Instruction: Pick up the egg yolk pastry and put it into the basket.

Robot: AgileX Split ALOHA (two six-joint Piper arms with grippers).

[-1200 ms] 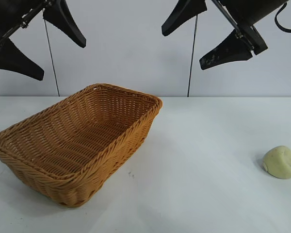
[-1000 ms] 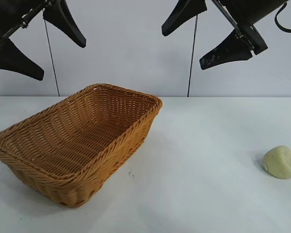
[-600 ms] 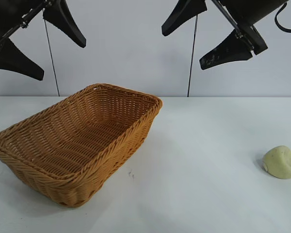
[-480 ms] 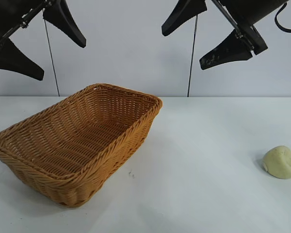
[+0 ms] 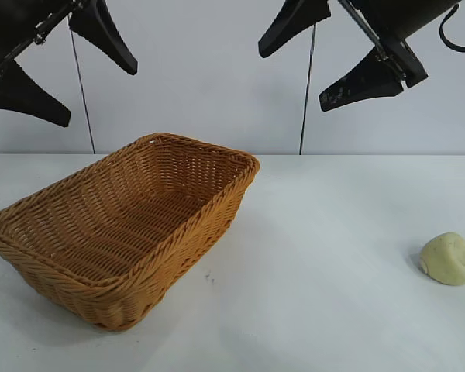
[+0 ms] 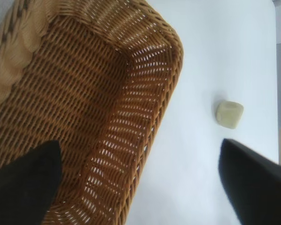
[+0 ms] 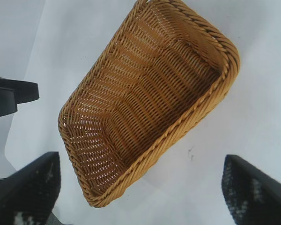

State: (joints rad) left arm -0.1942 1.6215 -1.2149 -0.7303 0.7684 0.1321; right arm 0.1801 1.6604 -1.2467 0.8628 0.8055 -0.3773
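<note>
Egg yolk pastry point(image 5: 448, 259): on table at 4 o'clock, well apart from basket point(image 5: 178, 240). Left gripper point(image 5: 62, 71), right gripper point(image 5: 337, 56): raised, jaws spread, empty. Risk: smooth dome rolls from closing fingers

Bright even light, soft shadows, sharp focus

A bare robot test lab: a plain white counter point(image 5: 333, 232) against blank pale wall panels point(image 5: 201, 77), with two black arms hanging overhead.
</note>
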